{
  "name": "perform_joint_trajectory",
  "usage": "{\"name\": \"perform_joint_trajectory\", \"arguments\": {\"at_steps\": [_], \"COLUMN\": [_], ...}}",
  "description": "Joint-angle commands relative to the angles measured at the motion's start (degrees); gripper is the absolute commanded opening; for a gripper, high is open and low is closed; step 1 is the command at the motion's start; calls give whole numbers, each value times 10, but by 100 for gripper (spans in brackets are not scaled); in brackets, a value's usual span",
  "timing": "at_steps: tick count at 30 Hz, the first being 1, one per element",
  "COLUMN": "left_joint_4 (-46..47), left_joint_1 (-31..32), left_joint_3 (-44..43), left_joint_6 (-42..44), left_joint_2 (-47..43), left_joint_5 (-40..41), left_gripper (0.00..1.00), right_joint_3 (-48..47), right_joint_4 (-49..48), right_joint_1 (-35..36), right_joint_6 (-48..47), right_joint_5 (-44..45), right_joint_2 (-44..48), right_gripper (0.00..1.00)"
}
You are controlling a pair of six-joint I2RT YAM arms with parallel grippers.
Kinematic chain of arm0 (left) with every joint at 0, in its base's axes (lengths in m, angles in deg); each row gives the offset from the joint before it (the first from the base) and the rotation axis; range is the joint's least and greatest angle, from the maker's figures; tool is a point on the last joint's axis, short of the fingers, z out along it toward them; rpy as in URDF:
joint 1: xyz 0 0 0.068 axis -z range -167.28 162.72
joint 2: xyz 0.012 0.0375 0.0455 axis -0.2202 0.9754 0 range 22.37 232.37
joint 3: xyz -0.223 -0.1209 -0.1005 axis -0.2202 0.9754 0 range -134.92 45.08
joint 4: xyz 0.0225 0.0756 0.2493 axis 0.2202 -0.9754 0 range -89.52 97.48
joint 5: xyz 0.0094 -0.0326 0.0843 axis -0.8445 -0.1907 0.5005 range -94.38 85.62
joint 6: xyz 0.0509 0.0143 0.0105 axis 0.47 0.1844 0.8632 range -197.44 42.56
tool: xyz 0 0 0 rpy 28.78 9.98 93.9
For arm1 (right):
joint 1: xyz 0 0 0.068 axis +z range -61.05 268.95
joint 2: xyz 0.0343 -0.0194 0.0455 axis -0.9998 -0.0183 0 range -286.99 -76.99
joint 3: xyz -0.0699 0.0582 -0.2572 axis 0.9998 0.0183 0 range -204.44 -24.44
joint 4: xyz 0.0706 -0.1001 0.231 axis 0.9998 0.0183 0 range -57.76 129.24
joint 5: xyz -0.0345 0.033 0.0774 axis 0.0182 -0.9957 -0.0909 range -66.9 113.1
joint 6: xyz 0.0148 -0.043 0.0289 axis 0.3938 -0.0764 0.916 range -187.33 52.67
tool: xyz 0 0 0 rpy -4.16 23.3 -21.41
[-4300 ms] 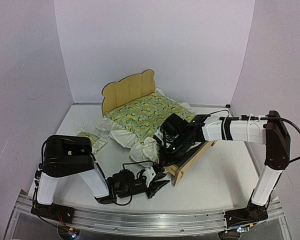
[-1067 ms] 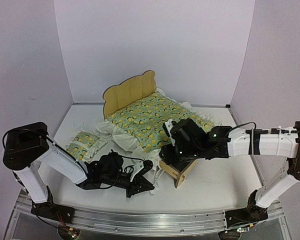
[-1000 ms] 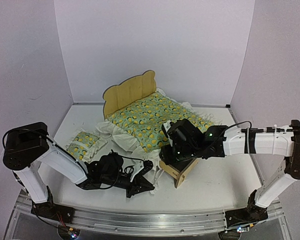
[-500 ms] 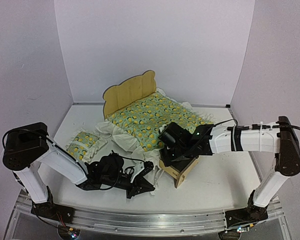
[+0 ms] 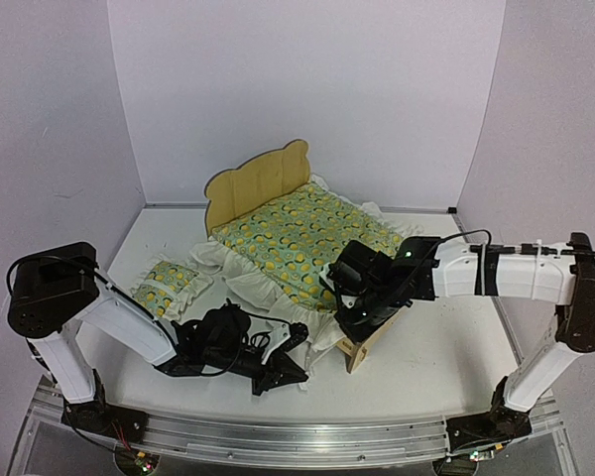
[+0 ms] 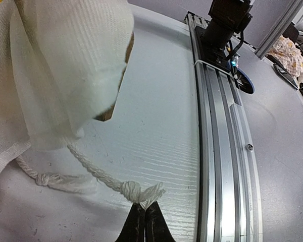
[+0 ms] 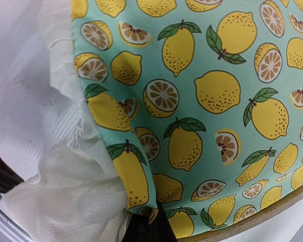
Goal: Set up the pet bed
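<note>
Down low, our left gripper [image 6: 144, 224] has its fingers pressed together on the knotted end of a white cord [image 6: 96, 174], right at the table [image 6: 161, 111] surface near the front rail. The cord seems to run back under the quilt's white ruffle [image 6: 65, 60], though where it joins is hidden. Our right gripper [image 7: 146, 229] is clamped on the foot edge of the quilt [image 7: 192, 101], where the lemon print meets the ruffle, with a plywood rim just beside it.

Outward from there, the pet bed [image 5: 256, 183] stands mid-table at an angle, its bear-eared headboard toward the back wall and upright. The quilt covers its base, and ruffle spills over the near side. Bare wood shows at the foot corner under our right arm. The pillow [image 5: 166, 286] lies on the table to the left, apart from the frame.

We judge the main risk to be that both arms hold the same cloth. If they pull in different directions, the light frame could slide or tip, or the quilt could drag off the base. The pinch on the cord is thin, so a sharp tug may slip it free. Ruffle bunched at the foot could also snag on that corner.
</note>
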Motion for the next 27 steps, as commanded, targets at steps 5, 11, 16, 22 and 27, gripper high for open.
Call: {"name": "perform_joint_trajectory", "arguments": {"at_steps": [5, 11, 16, 22, 27], "left_joint_4": [-2, -6, -7, -17, -28], "left_joint_1": [2, 2, -5, -23, -29], "left_joint_3": [-18, -14, 1, 3, -8], "left_joint_6": [2, -2, 0, 15, 24], "left_joint_2": [-3, -8, -17, -29, -19], "left_joint_5": [-36, -17, 31, 40, 40], "left_gripper": [0, 0, 0, 0, 0], "right_joint_3": [-48, -124, -137, -64, 18], "right_joint_4": [56, 55, 71, 102, 5], "right_joint_1": [-7, -8, -8, 18, 58], "right_joint_6": [-38, -15, 5, 19, 17], "right_joint_5": [-79, 20, -11, -80, -122], "right_joint_2": [-10, -79, -62, 52, 117], "right_gripper": [0, 10, 39, 67, 73]}}
